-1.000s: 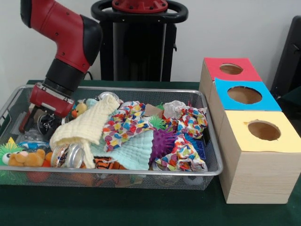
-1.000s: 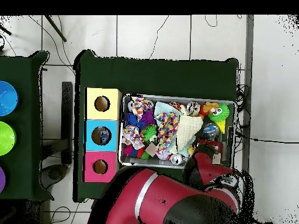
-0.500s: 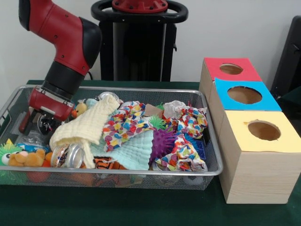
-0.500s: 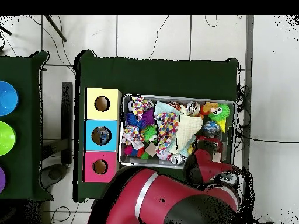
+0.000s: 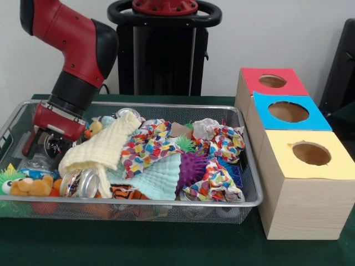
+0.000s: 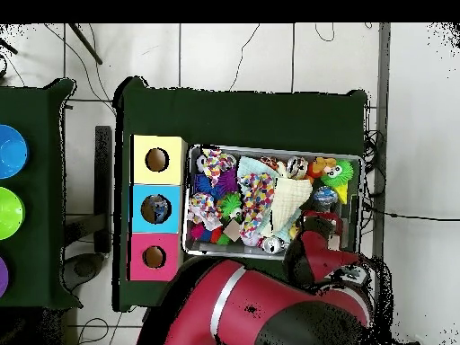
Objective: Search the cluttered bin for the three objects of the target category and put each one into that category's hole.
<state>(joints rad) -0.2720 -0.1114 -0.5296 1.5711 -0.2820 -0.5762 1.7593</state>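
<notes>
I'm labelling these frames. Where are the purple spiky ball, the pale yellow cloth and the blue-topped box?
purple spiky ball (image 5: 193, 165), front view, middle of its body
pale yellow cloth (image 5: 104, 146), front view, centre of the fold
blue-topped box (image 5: 316, 118), front view, bare blue lid

Front cam low, overhead top-down; shared bin (image 5: 247, 200) (image 6: 362, 193).

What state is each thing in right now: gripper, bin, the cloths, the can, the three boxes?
gripper: low in the bin's end, fingers unclear.
mesh bin: cluttered full.
yellow cloth: crumpled, draped over items.
can: lying on its side.
red box: hole uncovered.
blue box: hole uncovered.
yellow box: hole uncovered.
</notes>
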